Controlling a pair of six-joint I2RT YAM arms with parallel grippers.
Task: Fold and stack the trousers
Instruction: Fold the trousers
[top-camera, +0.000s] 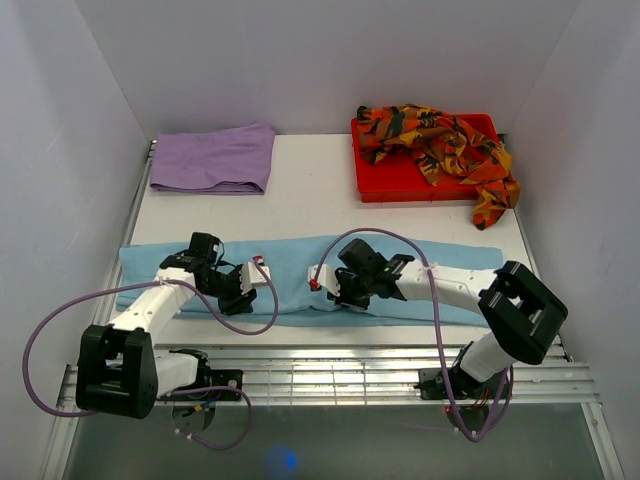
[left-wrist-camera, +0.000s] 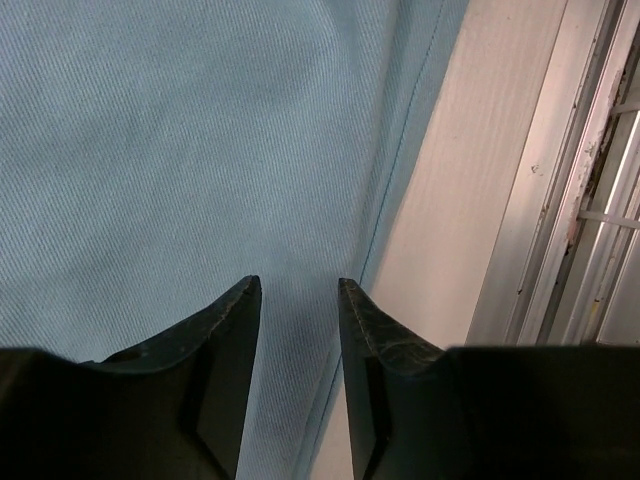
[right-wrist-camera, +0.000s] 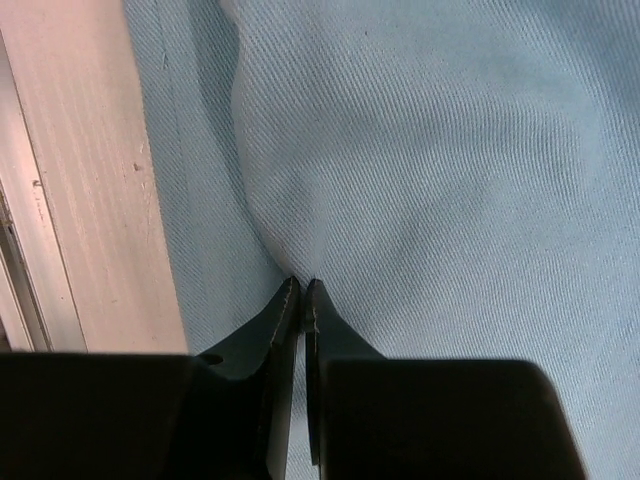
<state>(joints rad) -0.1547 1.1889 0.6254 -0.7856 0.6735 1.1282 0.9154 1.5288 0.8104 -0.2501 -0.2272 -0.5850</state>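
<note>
Cloth is thin, soft and light. The light blue trousers (top-camera: 295, 258) lie flat in a long band across the middle of the top view, on the table (top-camera: 310, 190). Left claw (left-wrist-camera: 298, 283) is spread, tips low over the cloth right by its seamed edge, nothing between them. Right claw (right-wrist-camera: 303, 282) is pressed together, pinching a small raised pucker of the same pair. The cloth will likely drape and sag and may slip from a shallow pinch. Best taken at an edge or hem, through all layers, claws well apart. Lilac trousers (top-camera: 213, 158) folded, upper left. Patterned trousers (top-camera: 440, 140) bunched over red tray (top-camera: 375, 185), upper right.
</note>
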